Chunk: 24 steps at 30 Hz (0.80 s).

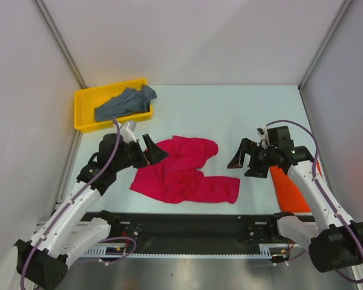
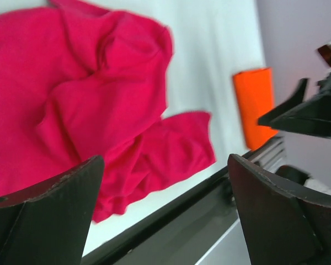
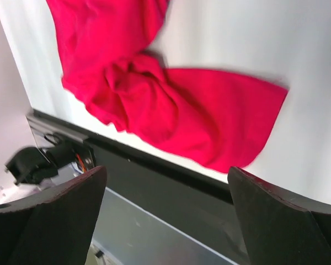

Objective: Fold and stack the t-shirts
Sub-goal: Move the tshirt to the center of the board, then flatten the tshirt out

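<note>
Yellow tray (image 1: 85, 112) sits in the far-left table corner, close to the left wall. The grey-blue t-shirt (image 1: 126, 103) is bunched inside it, spilling over the right rim. Left gripper (image 1: 152, 151): jaws spread, nothing between them, at the left edge of the crumpled crimson-pink t-shirt (image 1: 184, 175), which lies mid-table near the front rail. White table (image 1: 230, 115) shows beyond that shirt to the back wall. Right gripper (image 1: 247, 162): jaws spread, empty, just right of the shirt. The folded orange-red t-shirt (image 1: 283, 188) lies along the right edge, partly under the arm.

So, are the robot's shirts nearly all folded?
One looks done: the bright orange-red cloth shirt lies folded flat on the right. In hand: nothing. The left pincer and right pincer hang open near the crumpled crimson-pink cloth shirt. Left: fold that one and the grey-blue cloth shirt bunched in the yellow plastic tray, then stack.
</note>
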{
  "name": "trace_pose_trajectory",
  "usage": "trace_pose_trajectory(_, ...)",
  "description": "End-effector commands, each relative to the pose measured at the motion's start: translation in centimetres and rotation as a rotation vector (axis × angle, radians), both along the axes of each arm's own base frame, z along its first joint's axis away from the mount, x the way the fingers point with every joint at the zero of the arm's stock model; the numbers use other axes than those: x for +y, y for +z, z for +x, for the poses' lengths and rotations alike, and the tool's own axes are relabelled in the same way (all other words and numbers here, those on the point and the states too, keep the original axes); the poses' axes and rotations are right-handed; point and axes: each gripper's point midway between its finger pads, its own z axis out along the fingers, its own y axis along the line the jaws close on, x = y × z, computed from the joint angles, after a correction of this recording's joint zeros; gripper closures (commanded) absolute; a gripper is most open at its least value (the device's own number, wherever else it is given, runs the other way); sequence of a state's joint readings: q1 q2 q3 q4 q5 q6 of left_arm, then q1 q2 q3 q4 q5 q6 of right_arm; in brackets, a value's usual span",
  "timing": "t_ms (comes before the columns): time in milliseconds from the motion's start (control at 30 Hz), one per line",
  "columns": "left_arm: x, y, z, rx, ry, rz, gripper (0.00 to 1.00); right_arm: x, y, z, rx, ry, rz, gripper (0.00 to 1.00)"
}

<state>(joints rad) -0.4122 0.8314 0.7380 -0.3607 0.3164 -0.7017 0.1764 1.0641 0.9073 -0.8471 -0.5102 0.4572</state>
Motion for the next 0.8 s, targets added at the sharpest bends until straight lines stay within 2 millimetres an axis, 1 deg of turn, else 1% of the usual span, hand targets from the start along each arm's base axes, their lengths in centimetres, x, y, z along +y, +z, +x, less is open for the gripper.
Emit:
trace_pose_trajectory(0,1.2,-1.0,-0.7,-0.022,-0.028,0.122,0.0,0.9,-1.0,-1.5,-0.001,0.059,-0.007,0.0)
trace_pose_trajectory(33,1.4,-1.6,-1.1,-0.013,-0.036,0.131,0.0,1.1,-1.3,-1.6,0.008,0.062,-0.008,0.0)
trace_pose_trajectory(67,1.6,-1.9,-1.3,-0.011,-0.033,0.14,0.0,1.7,-1.5,-2.1,0.015,0.083,-0.005,0.0)
trace_pose_trajectory(100,2.0,-2.4,-1.4,-0.003,-0.017,0.154,0.0,2.1,-2.3,-2.4,0.02,0.093,-0.002,0.0)
trace_pose_trajectory(133,2.3,-3.2,-1.6,0.015,-0.003,0.168,0.0,2.5,-2.5,-2.6,0.022,0.107,0.001,0.03)
trace_pose_trajectory(200,2.7,-4.1,-1.9,0.039,0.016,0.177,0.0,3.8,-3.9,-3.7,0.064,0.144,-0.002,0.08)
trace_pose_trajectory(233,3.0,-5.3,-2.3,0.079,0.022,0.187,0.0,3.8,-4.8,-3.9,0.077,0.14,-0.032,0.14)
trace_pose_trajectory(267,3.1,-6.7,-3.0,0.158,0.034,0.196,0.0,3.8,-5.6,-4.3,0.102,0.145,-0.059,0.17)
trace_pose_trajectory(300,3.3,-7.6,-3.4,0.2,0.044,0.202,0.0,3.8,-6.4,-5.2,0.139,0.144,-0.093,0.17)
trace_pose_trajectory(333,3.6,-9.1,-3.9,0.257,0.059,0.216,0.0,2.8,-7.7,-5.4,0.158,0.107,-0.157,0.18)
trace_pose_trajectory(367,4.0,-10.1,-4.6,0.322,0.085,0.227,0.01,2.3,-8.1,-5.7,0.172,0.083,-0.176,0.17)
trace_pose_trajectory(400,4.8,-11.3,-4.6,0.365,0.129,0.264,0.03,1.9,-8.8,-6.1,0.2,0.044,-0.195,0.16)
trace_pose_trajectory(433,5.6,-12.2,-4.7,0.403,0.164,0.278,0.03,1.1,-9.9,-6.5,0.225,0.011,-0.224,0.16)
trace_pose_trajectory(500,6.5,-13.4,-4.8,0.467,0.216,0.268,0.04,1.1,-10.7,-6.8,0.249,-0.019,-0.22,0.16)
trace_pose_trajectory(533,7.4,-14.0,-4.5,0.5,0.256,0.229,0.0,1.1,-11.4,-7.3,0.285,-0.042,-0.212,0.15)
trace_pose_trajectory(600,8.0,-14.4,-4.2,0.511,0.276,0.181,0.0,1.3,-12.1,-7.1,0.3,-0.052,-0.209,0.16)
trace_pose_trajectory(633,8.6,-14.6,-3.9,0.517,0.307,0.154,0.0,1.3,-12.3,-7.1,0.303,-0.053,-0.212,0.16)
trace_pose_trajectory(700,9.2,-14.6,-3.5,0.524,0.359,0.133,0.01,1.3,-12.5,-6.8,0.303,-0.051,-0.22,0.17)
trace_pose_trajectory(733,9.4,-15.2,-3.6,0.549,0.383,0.133,0.01,1.4,-12.6,-6.7,0.3,-0.046,-0.221,0.21)
trace_pose_trajectory(767,9.4,-15.6,-3.4,0.568,0.408,0.115,0.02,1.4,-12.5,-6.5,0.296,-0.047,-0.22,0.23)
